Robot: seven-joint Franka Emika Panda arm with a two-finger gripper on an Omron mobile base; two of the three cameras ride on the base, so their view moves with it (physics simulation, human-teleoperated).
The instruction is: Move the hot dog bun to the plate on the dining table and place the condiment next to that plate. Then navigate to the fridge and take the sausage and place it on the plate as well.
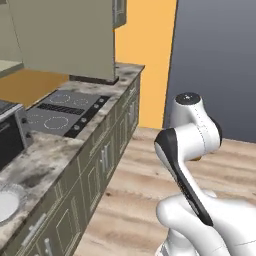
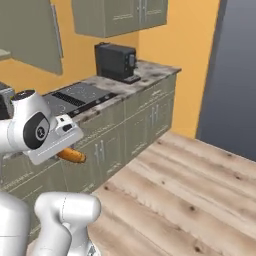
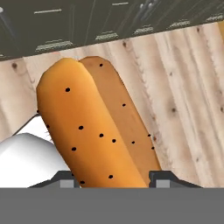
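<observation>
room: sim kitchen, orange walls, wood floor [image 2: 190, 185], grey panel far right.
counter: marble counter [image 1: 45, 160] runs along the left; cooktop [image 1: 62, 111] on it, coffee machine [image 2: 116, 61] at the far end.
arm: white arm folded near the base, hand low over the floor beside the cabinets.
gripper: gripper [image 3: 114, 179] part-closed, clamped on the bun, a tip either side.
bun: bun [image 3: 89, 127] in the jaws, off the counter, carried over the floor; orange end pokes out under the hand in the right base view [image 2: 71, 156].
progress: early, my read. Bun picked, not yet plated. Left: plate it, condiment, fridge, sausage.
count: 1 cooktop, 1 coffee machine, 1 bun.
</observation>
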